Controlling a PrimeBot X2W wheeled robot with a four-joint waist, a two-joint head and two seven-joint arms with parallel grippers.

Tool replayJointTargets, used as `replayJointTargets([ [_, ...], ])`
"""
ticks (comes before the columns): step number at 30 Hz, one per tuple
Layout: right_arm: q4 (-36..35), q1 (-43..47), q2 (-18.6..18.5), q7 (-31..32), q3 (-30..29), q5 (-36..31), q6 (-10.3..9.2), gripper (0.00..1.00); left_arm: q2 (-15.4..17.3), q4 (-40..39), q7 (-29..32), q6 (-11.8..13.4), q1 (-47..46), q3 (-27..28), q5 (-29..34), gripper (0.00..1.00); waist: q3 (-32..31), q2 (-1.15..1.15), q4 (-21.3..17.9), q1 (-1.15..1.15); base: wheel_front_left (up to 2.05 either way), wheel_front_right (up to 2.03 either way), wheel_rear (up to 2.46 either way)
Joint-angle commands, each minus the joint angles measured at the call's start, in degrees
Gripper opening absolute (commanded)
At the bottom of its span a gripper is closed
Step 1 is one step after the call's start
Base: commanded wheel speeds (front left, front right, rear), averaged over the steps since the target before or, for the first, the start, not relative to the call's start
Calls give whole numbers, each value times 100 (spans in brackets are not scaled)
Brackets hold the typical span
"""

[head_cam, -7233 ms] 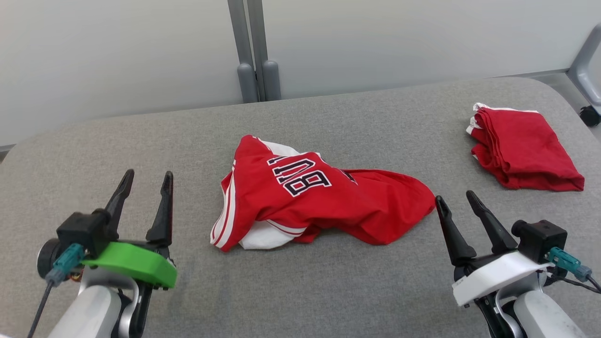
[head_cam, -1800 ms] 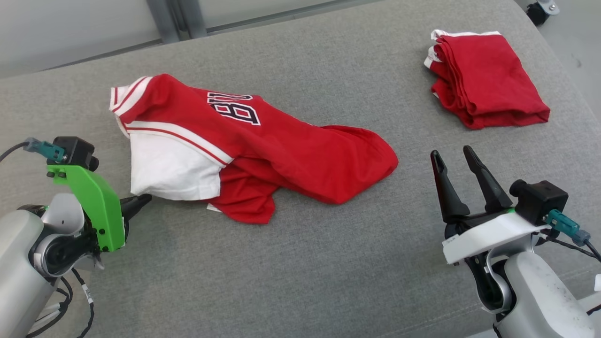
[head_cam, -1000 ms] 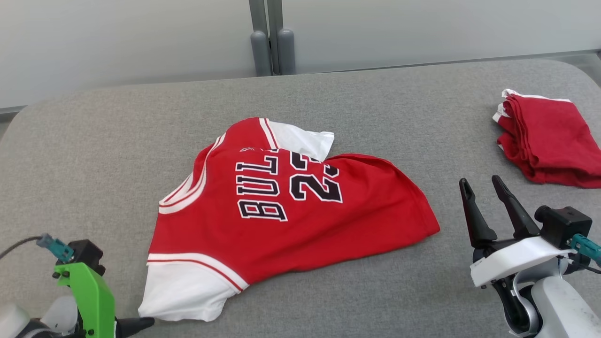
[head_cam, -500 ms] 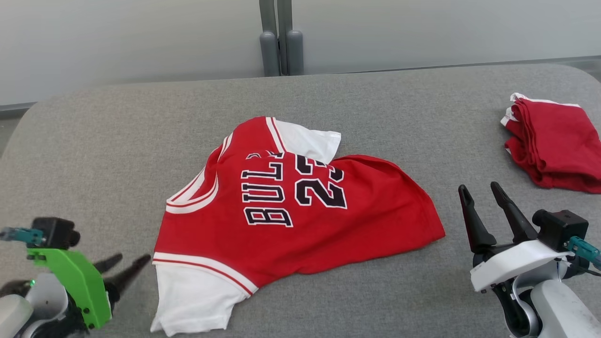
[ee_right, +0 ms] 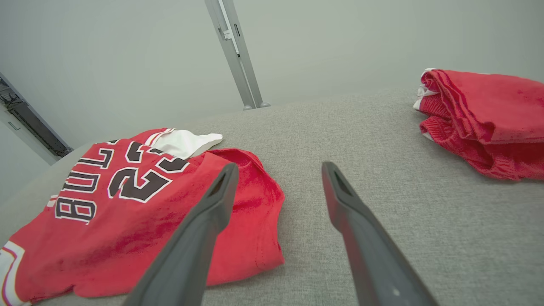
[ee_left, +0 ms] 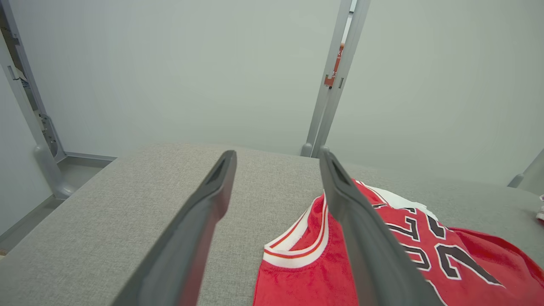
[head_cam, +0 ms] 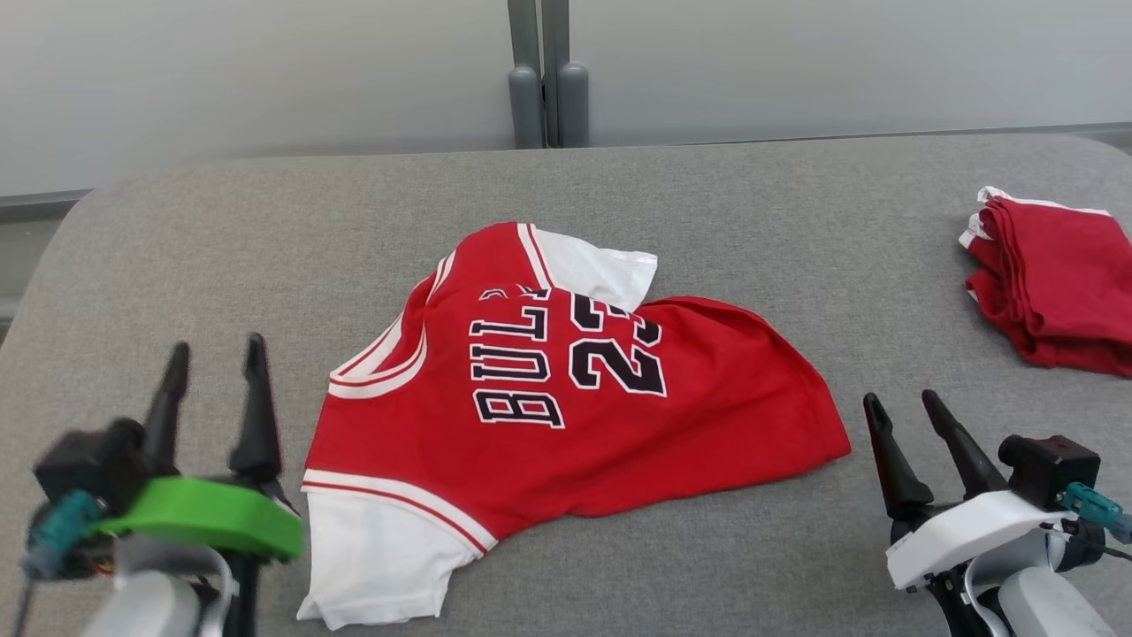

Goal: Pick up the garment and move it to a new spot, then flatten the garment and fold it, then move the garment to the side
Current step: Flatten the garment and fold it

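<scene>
Since the jersey [head_cam: 566, 416] lies rumpled, with left gripper [head_cam: 218, 343] and right gripper [head_cam: 900, 398] both spread empty, you're likely at flattening; next, tug out its tucked white sleeve [head_cam: 601, 270].

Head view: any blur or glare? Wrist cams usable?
Head view: left gripper smeared, its green mount soft; jersey and right gripper crisp; light flat, no glare. Left wrist view: near jaws soft, jersey lettering readable, wall post slants, likely lens distortion. Right wrist view: sharp, folded red garment clear, shadows faint.
</scene>
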Motion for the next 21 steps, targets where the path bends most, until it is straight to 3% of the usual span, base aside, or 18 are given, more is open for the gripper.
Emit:
replayJointTargets([
  [1, 101, 68, -15, 12, 60, 111, -7, 100, -275, -72, 4, -57, 378, 120, 441, 100, 29, 0, 40, 0, 0, 0, 0],
  [6, 378, -113, -136, 322, 397, 316, -6, 100, -1081, 20, 1, -565, 788, 577, 1347, 100, 25, 0, 158, 0, 0, 0, 0],
  [10, 561, -223, -193, 556, 593, 468, -6, 100, -1369, 236, 1, -926, 850, 790, 1709, 100, -16, 0, 250, 0, 0, 0, 0],
  [17, 952, -490, -242, 1146, 757, 589, -7, 100, -1725, 465, 0, -1332, 890, 1063, 2102, 100, -43, 0, 423, 0, 0, 0, 0],
  [18, 1033, -558, -223, 1260, 758, 581, -6, 60, -1802, 525, 0, -1429, 896, 1136, 2170, 100, -43, 0, 476, 0, 0, 0, 0],
  [19, 1062, -589, -218, 1292, 765, 559, -6, 45, -1842, 558, 0, -1478, 906, 1164, 2192, 100, -41, 0, 509, 0, 0, 0, 0],
  [20, 1070, -619, -217, 1303, 764, 539, -6, 11, -1880, 579, 0, -1507, 913, 1188, 2228, 100, -36, 0, 533, 0, 0, 0, 0],
  [21, 1055, -654, -218, 1293, 767, 532, -6, 0, -1923, 612, -1, -1548, 923, 1213, 2261, 100, -30, 0, 568, 0, 0, 0, 0],
])
